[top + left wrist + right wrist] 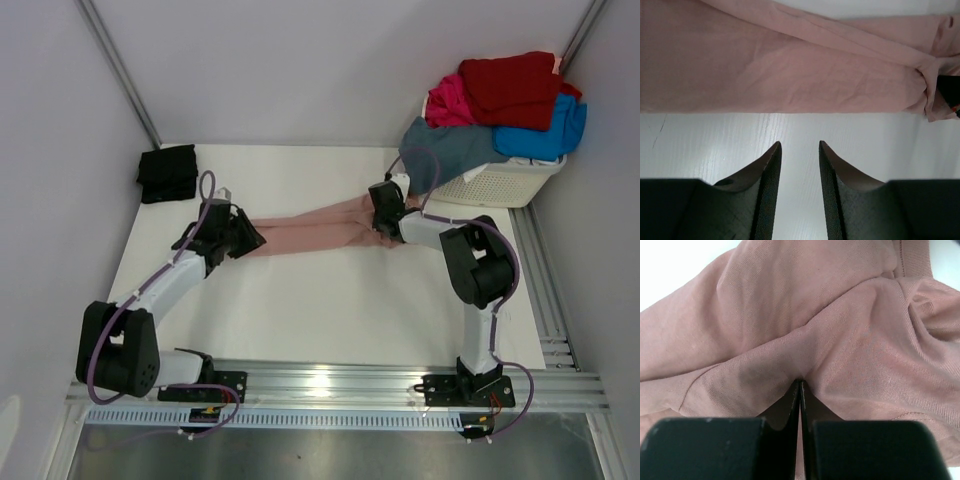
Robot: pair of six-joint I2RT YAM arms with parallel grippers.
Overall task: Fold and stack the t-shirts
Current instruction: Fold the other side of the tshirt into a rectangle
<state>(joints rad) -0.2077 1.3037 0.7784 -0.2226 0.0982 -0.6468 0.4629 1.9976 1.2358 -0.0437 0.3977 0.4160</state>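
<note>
Top external view: the dusty-pink t-shirt (320,232) lies pulled into a long band across the middle of the table (330,310), running between the left gripper (245,238) and the right gripper (385,215). A black tee (167,173) sits folded at the far left corner.

Left wrist view: fingers parted, nothing between them, pink cloth just ahead.

Right wrist view: fingers pinched tight on a fold of the pink fabric.

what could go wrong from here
1. The right gripper is shut on a small pinch of the pink tee while the left gripper is open and clear of it; a one-sided pull may drag and bunch it.
2. The slate-blue tee hangs over the basket beside the right arm and might snag.
</note>
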